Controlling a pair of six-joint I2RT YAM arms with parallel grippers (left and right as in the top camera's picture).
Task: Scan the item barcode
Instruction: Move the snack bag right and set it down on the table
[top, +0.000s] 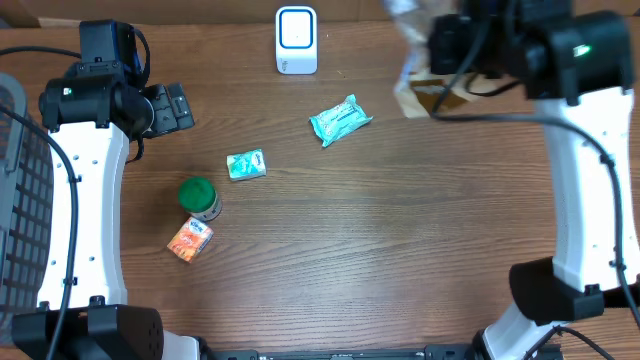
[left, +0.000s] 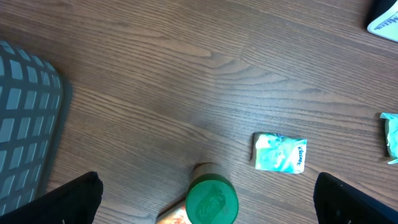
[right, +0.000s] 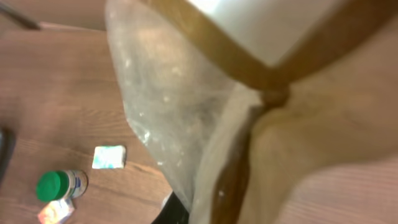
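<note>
Watching the right gripper (top: 447, 48), upper right of the overhead: jaws clamped on the bag (top: 415, 85), a clear-film and tan-paper pouch. It looks lifted off the table, right of the scanner (top: 296, 40) and apart from it. Probably light, floppy, slick film, so it'll sag and fold. Best held by the stiffer paper edge. Barcode not visible. Right arm is raised, reaching in from the right. Left gripper (top: 175, 107) at upper left, jaws wide apart, empty, above the green-lidded jar (left: 211, 200).
</note>
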